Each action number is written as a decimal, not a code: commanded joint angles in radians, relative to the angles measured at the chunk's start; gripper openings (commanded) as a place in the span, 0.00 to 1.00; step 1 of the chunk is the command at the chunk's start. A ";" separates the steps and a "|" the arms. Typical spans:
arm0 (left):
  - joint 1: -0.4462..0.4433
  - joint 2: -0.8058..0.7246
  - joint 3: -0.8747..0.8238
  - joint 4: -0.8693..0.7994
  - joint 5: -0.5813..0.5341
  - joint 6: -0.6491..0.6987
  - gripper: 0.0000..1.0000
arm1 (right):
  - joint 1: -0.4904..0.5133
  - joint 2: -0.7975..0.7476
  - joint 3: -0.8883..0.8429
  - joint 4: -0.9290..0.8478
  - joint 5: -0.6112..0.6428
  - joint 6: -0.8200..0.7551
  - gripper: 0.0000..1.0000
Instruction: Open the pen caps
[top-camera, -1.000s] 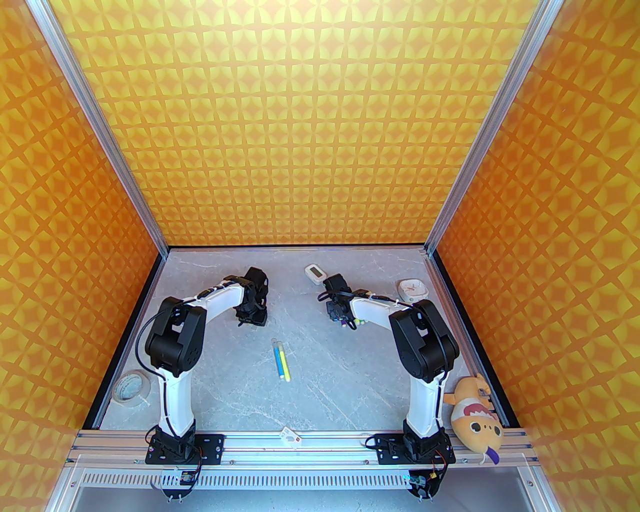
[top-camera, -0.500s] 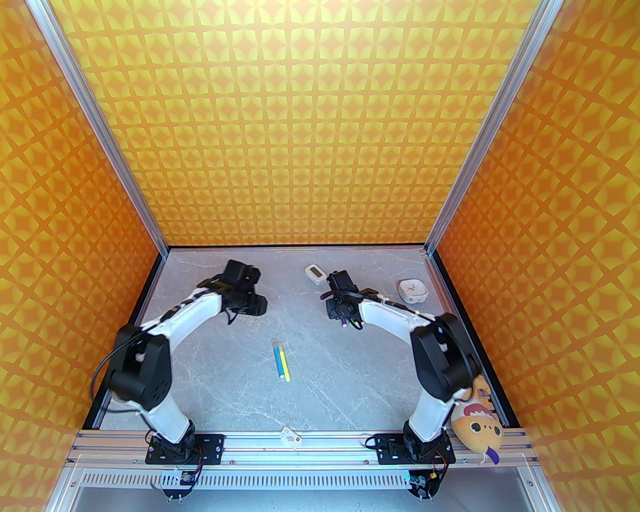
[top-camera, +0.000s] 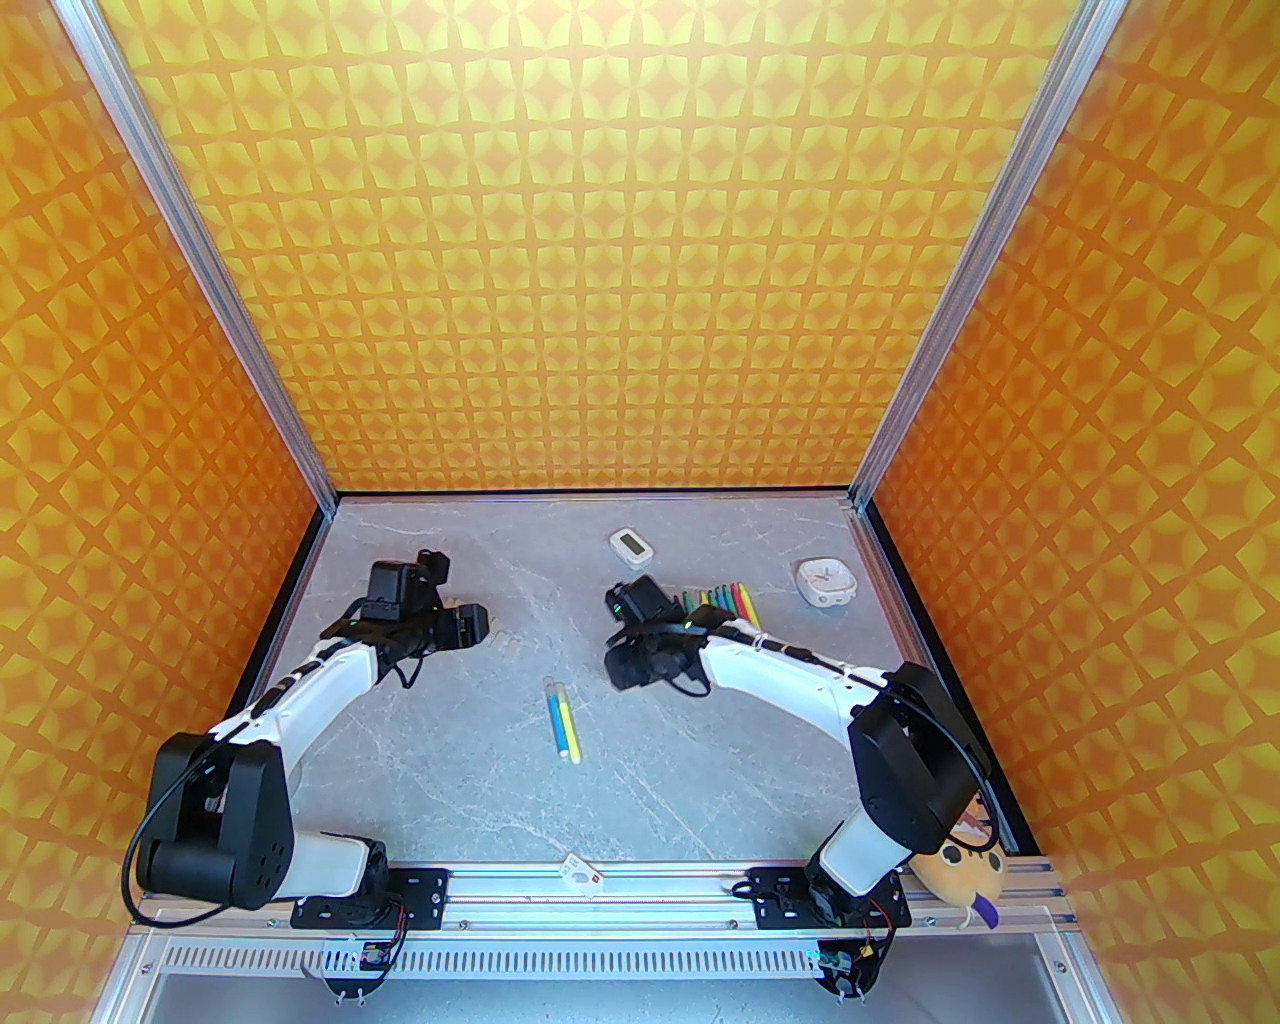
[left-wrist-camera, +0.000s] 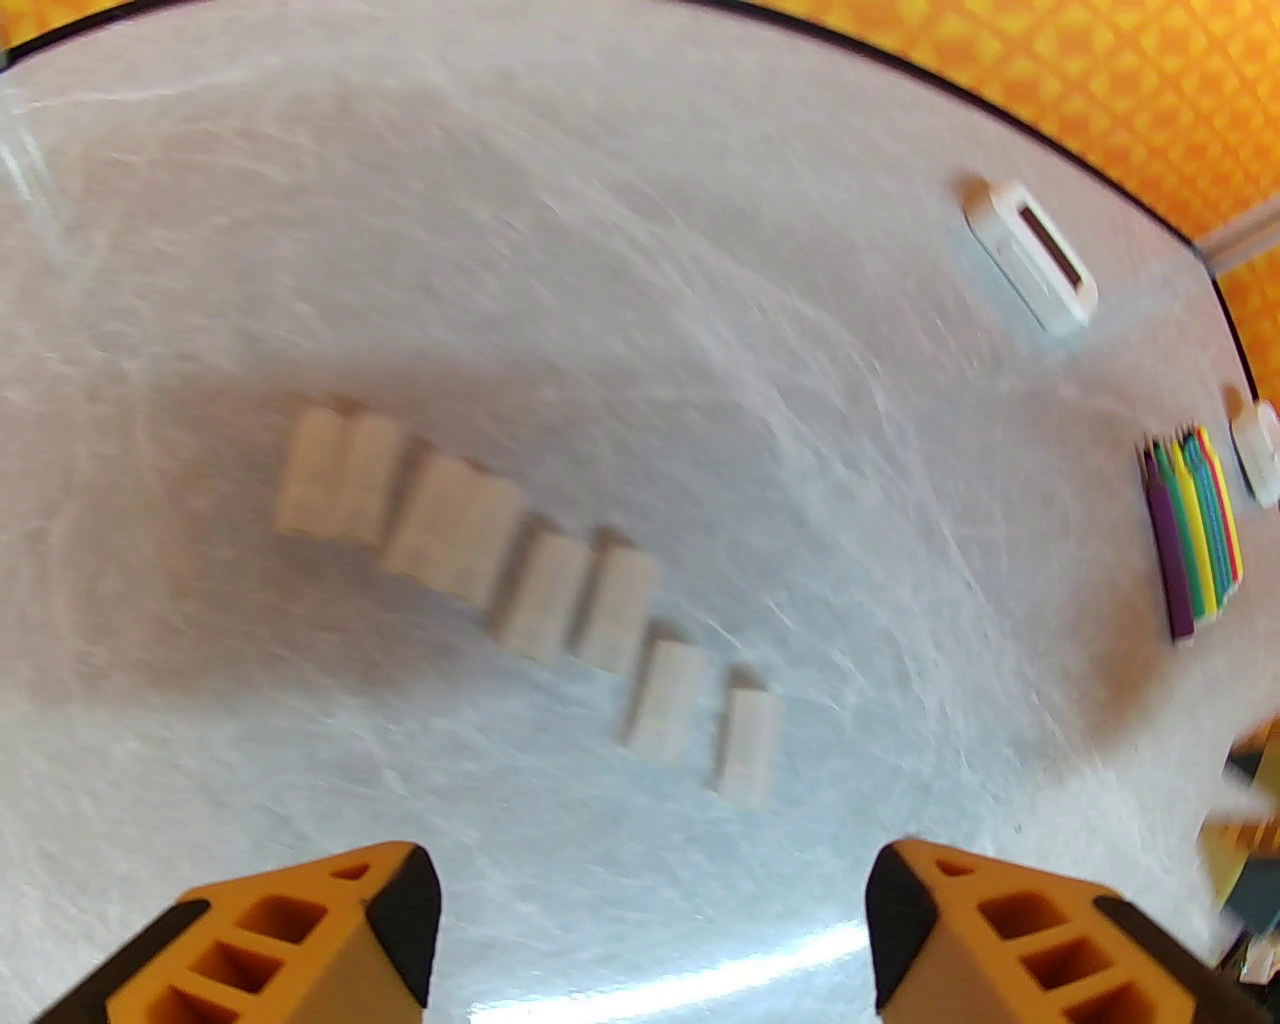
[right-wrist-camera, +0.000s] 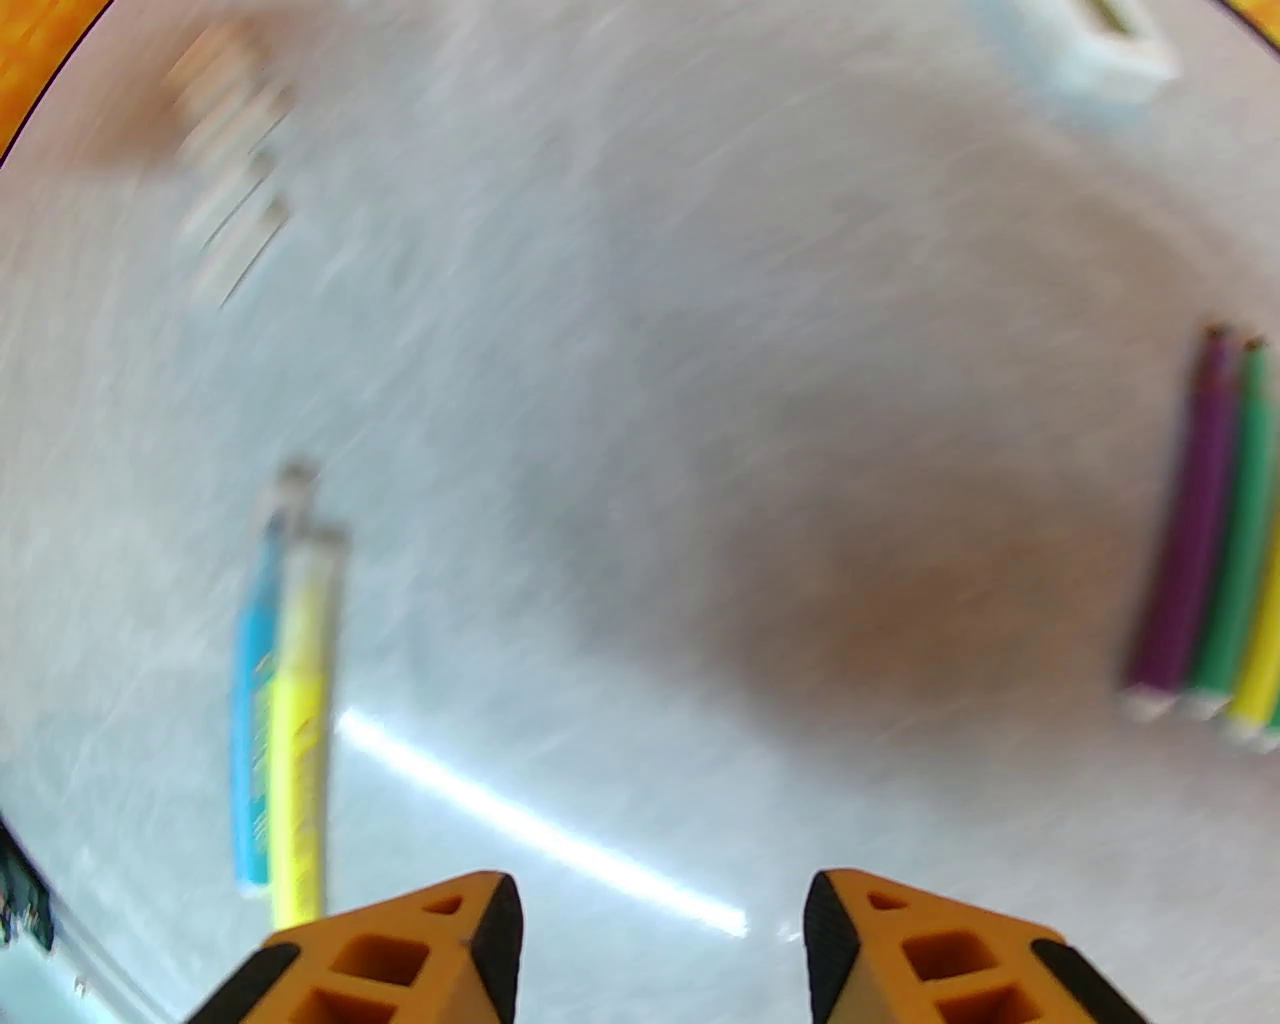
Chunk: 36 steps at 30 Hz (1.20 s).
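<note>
At the near right corner a plush toy (top-camera: 968, 868) is half covered by the right arm's elbow, so that little but its face is made out; a second ago most of its body was exposed. On the rail between the bases a small white tag (top-camera: 581, 872) is seen, its print too small to be read.

At the middle of the table (top-camera: 700, 790) a blue pen (top-camera: 553, 716) and a yellow pen (top-camera: 569, 730) are laid side by side, pale ends turned to the far side. In the right wrist view they are smeared by blur, and whether those ends are capped cannot be told there. They have not been moved.

Just beyond them the right gripper (top-camera: 622, 668) is held above the table, its fingers (right-wrist-camera: 490, 940) parted with nothing between them. The left gripper (top-camera: 472, 626) is held further left, fingers (left-wrist-camera: 400, 920) spread wide and empty. Beside it the loose caps (left-wrist-camera: 520, 580) are laid in a slanted row, about eight, softened by blur.

Behind the right gripper a row of pens (top-camera: 722, 598) is laid, partly hidden by the wrist. Earlier this row was covered by the right gripper and the caps by the left gripper; both have been drawn back.

Farthest, a white timer (top-camera: 631, 545) and a small clock (top-camera: 826, 580) are set.
</note>
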 joint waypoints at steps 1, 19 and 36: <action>0.024 -0.034 -0.044 0.067 0.021 -0.016 0.75 | 0.032 0.035 0.008 -0.026 -0.049 0.056 0.51; 0.085 -0.096 -0.148 0.138 -0.004 -0.014 0.85 | 0.166 0.229 0.152 -0.055 -0.092 0.159 0.50; 0.087 -0.112 -0.156 0.147 -0.004 -0.007 0.86 | 0.203 0.367 0.273 -0.174 0.004 0.182 0.38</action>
